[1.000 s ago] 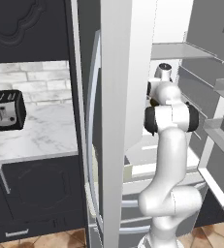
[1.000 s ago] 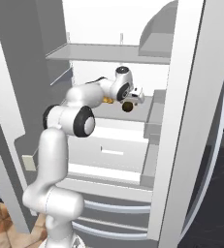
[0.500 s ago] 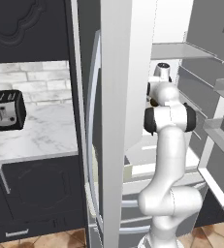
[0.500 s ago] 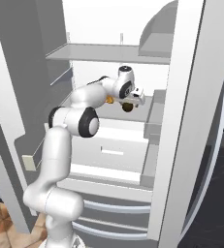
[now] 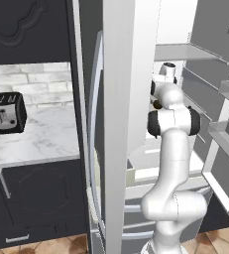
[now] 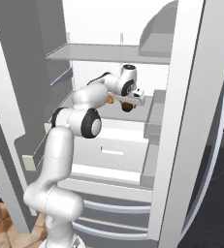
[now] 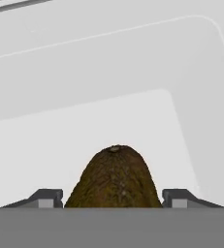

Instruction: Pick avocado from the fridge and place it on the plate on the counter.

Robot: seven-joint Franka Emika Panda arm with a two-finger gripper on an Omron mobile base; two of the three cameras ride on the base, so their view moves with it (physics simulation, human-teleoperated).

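Observation:
The avocado (image 7: pixel 114 177), a dark olive-brown lump, sits between my two fingertips but touches neither. My gripper (image 7: pixel 113 199) is still open around it. From the right base view, the gripper (image 6: pixel 129 102) reaches deep into the open fridge (image 6: pixel 197 121), with the avocado (image 6: pixel 128 108) under it still resting on a grey shelf (image 6: pixel 133 116). The marble counter (image 5: pixel 31 141) lies left of the fridge door (image 5: pixel 118 99). The plate is out of view.
A black-and-silver toaster (image 5: pixel 7 113) stands on the counter. A small orange item (image 6: pixel 110 99) lies on the shelf behind my forearm. Another grey shelf (image 6: pixel 104 51) hangs close above the hand, and white drawers (image 6: pixel 113 150) sit below. Door racks (image 5: pixel 225 134) line the right side.
The elbow has swung a little to the right. The hand stays in the fridge with the avocado between its fingers.

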